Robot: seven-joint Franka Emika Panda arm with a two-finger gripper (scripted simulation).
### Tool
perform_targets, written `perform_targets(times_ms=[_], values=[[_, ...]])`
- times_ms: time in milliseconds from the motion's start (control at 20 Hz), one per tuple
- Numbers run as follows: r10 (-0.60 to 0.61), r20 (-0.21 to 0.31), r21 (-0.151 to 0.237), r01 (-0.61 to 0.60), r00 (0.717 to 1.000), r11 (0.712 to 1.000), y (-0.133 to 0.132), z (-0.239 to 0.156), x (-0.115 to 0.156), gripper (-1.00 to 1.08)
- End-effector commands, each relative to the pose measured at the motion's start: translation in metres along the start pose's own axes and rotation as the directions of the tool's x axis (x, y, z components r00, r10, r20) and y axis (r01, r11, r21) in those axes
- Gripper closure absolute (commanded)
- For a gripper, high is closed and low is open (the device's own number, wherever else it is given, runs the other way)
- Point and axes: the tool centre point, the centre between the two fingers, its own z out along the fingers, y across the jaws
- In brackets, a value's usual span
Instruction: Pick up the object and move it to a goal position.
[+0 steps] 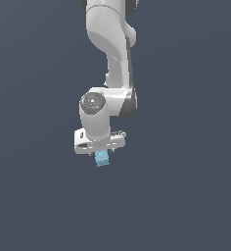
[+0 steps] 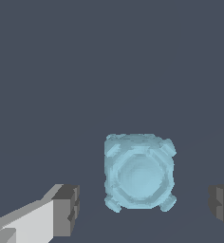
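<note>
The object [image 2: 140, 173] is a small light-blue lumpy cube with rounded corners. In the wrist view it sits between the two dark fingertips [image 2: 66, 211], with a clear gap on each side. My gripper [image 2: 144, 206] is open around it and touches it on neither side. In the exterior view the object [image 1: 102, 159] shows just below the white hand, where the gripper [image 1: 102, 154] hangs from the arm pointing straight down. Whether the object rests on the surface cannot be told.
A plain dark grey-blue surface [image 1: 186, 196] fills both views. The white arm [image 1: 112, 49] rises from the hand toward the top of the exterior view.
</note>
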Motion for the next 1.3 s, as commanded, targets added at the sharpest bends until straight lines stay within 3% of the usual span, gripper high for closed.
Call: perform_targets(times_ms=[0,1050,1100,1250], values=[[-0.01,0.0,0.001,0.01,1.0,1.0,0.003,0.004,0.001,-0.92],[-0.012,0.0,0.001,0.012,1.0,1.0,0.004,0.055,0.0,-0.92],[-0.012,0.0,0.001,0.012,1.0,1.0,0.004,0.055,0.0,1.08],[-0.012,0.0,0.001,0.012,1.0,1.0,0.004,0.055,0.0,1.08]])
